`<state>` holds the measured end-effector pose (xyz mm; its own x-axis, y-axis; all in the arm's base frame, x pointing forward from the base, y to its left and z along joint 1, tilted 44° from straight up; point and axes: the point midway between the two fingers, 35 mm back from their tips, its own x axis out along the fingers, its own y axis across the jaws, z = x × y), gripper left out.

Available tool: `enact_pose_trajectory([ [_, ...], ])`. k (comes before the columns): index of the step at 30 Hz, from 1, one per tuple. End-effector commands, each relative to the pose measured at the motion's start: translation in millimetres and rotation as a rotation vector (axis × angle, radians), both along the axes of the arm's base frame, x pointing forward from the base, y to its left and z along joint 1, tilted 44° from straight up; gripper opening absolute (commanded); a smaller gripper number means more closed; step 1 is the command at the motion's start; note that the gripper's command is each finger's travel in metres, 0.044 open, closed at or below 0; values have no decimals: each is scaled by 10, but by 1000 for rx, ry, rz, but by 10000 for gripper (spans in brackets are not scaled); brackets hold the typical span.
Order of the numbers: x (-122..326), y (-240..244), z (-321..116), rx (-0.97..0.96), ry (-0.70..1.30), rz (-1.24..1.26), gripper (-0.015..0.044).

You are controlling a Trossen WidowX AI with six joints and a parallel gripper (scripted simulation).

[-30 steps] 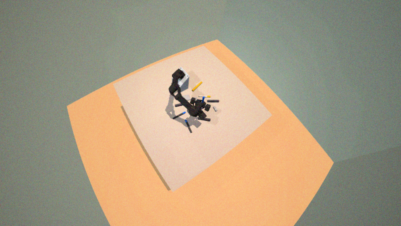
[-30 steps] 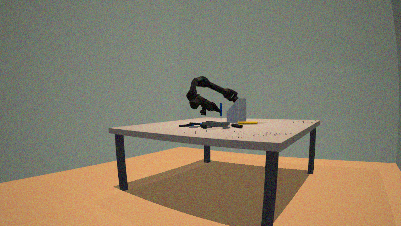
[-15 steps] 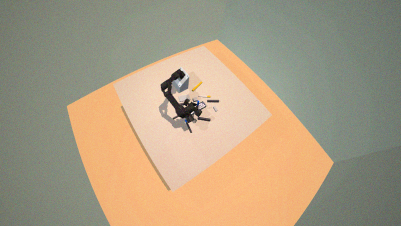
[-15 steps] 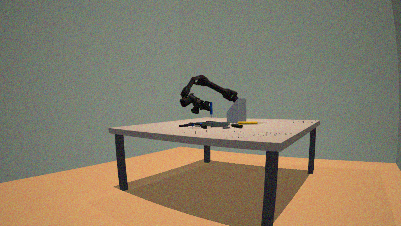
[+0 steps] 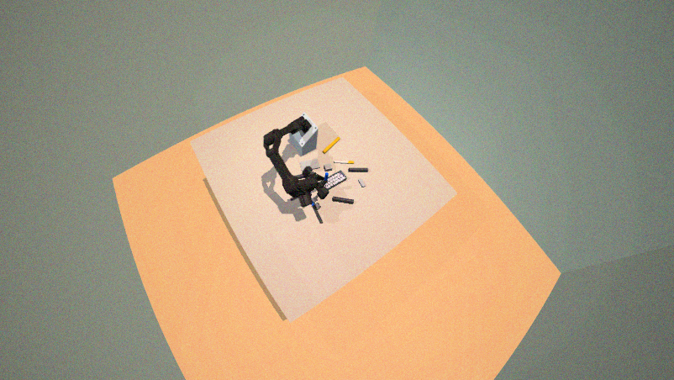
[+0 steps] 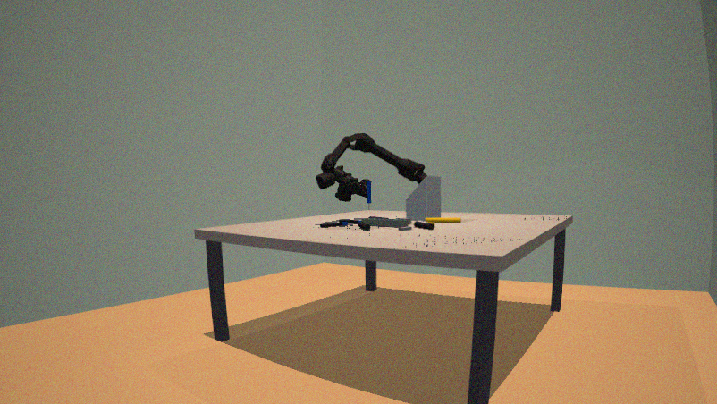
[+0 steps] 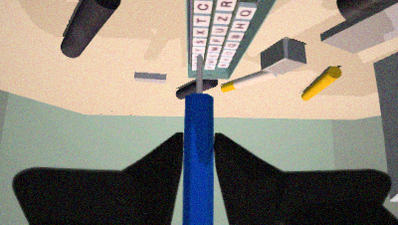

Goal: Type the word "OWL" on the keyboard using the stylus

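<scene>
My gripper (image 5: 325,179) (image 6: 367,189) (image 7: 198,139) is shut on the blue stylus (image 5: 326,175) (image 6: 368,193) (image 7: 199,116), which stands upright with its thin grey tip down. The keyboard (image 5: 335,179) (image 6: 386,221) (image 7: 219,32) lies on the desk below the stylus, a teal-grey case with white lettered keys. In the wrist view the tip overlaps the small keys near the keyboard's far end. In the exterior view the tip is above the keyboard, not touching it. The arm hides part of the keyboard in the top view. The exact key under the tip cannot be told.
A black cylinder (image 5: 343,200) (image 7: 90,27) and another black cylinder (image 5: 358,170) (image 7: 191,90) flank the keyboard. A grey bar (image 5: 361,182) (image 7: 150,77), white pen (image 5: 343,162) (image 7: 249,80), grey block (image 5: 328,166) (image 7: 284,56) and yellow cylinder (image 5: 331,145) (image 6: 442,219) (image 7: 320,85) lie around it.
</scene>
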<state>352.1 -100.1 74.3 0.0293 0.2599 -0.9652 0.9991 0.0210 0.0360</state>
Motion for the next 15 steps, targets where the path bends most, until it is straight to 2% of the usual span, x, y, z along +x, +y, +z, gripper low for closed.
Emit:
enact_pose_trajectory([
  [1, -8, 2, 1, 5, -1, -8, 0],
  [15, -1, -130, -122, 5, -1, -8, 0],
])
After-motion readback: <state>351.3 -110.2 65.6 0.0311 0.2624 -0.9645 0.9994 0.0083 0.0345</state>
